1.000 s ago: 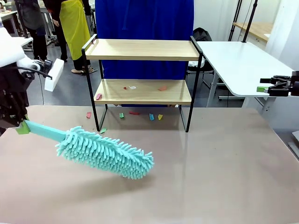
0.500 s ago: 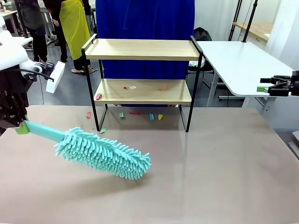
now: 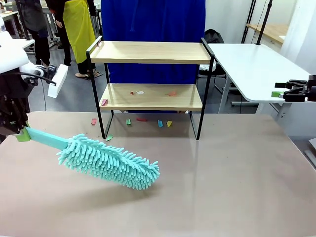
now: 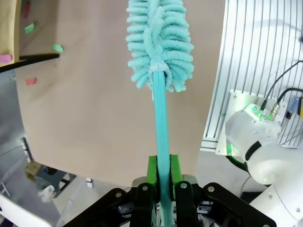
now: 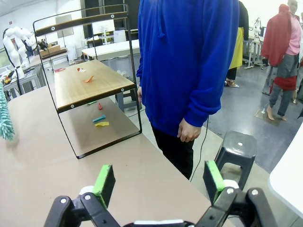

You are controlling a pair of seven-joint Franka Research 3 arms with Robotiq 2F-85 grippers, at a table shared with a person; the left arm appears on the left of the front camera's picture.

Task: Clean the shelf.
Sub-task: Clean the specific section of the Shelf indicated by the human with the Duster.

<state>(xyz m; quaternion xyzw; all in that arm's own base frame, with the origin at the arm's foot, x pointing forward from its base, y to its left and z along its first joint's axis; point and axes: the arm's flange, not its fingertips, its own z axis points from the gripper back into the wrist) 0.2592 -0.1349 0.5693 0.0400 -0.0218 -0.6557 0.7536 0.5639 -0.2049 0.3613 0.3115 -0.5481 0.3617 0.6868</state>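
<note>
The shelf (image 3: 148, 52), a small two-board rack in a thin black frame, stands at the far middle of the brown table (image 3: 222, 187), just in front of a person in a blue top (image 3: 153, 19) who waits with hands down. Its upper board looks bare; small coloured paper scraps (image 3: 139, 92) lie on the lower board, and more are scattered on the table beneath it.

Nearer the camera and well left of the rack, a fluffy teal duster (image 3: 111, 163) hangs low over the table, its head slanting down toward the middle. The left gripper (image 3: 22, 134) is clamped tight on the very end of the duster's flat handle, the green pads pressing it from both sides in the wrist view. The right gripper (image 3: 289, 91) waits at the far right edge of the scene, well apart from the rack, its jaws spread wide with nothing between them.

The cleaning appears not yet begun, and the risks lie ahead. With so long a tool held only at its tip, any push against a board could twist the handle in the pads. The bushy head looks a snug fit between the two boards, so a careless entry might catch the frame and shove the light rack toward the person. A hard sweep could also fling scraps off the far edge.
</note>
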